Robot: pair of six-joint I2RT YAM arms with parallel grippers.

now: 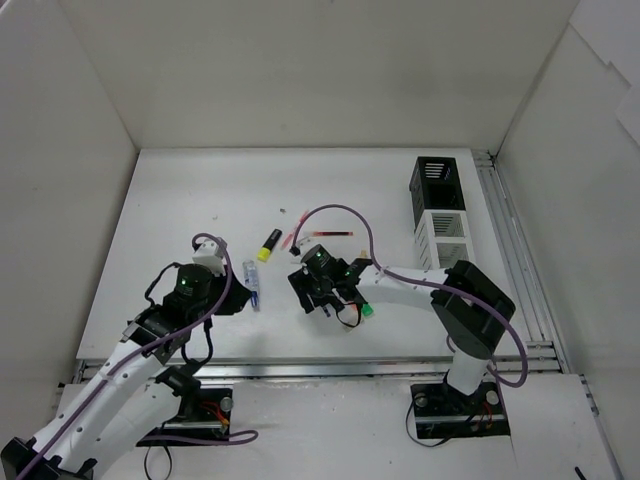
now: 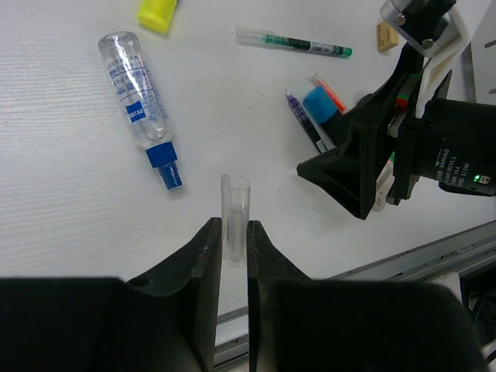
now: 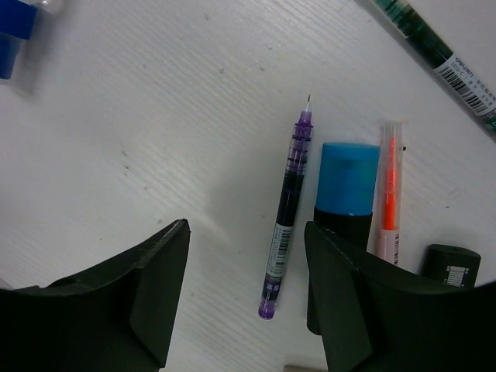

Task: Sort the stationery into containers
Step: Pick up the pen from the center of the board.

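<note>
Roughly at the start of the sorting: a slim purple pen with a clear barrel (image 3: pixel 285 225) lies flat on the white table (image 1: pixel 200 200), tip pointing away, between the two spread black fingers of the right gripper (image 3: pixel 246 275), which is released and holds nothing. The pen sits nearer the right-hand finger and touches neither. Just beside it, on its right, lie a stubby highlighter with a blue cap (image 3: pixel 346 174) and a thin orange pen (image 3: pixel 390 186); a thin green pen (image 3: pixel 434 50) lies further off, at an angle. To the left, the left gripper (image 2: pixel 234 256) is clenched on the lower end of a small clear plastic cap (image 2: pixel 235 209). Ahead of it a clear tube with a blue nozzle and white-blue label (image 2: pixel 138 101) lies on its side, with a yellow highlighter (image 2: pixel 157 14) beyond. The square black slatted box (image 1: pixel 437 183) and the longer white slatted box (image 1: pixel 441 238), joined end to end, stand well apart at the far right. Nothing can be seen inside them from above, so seemingly every item is yet to be sorted.
</note>
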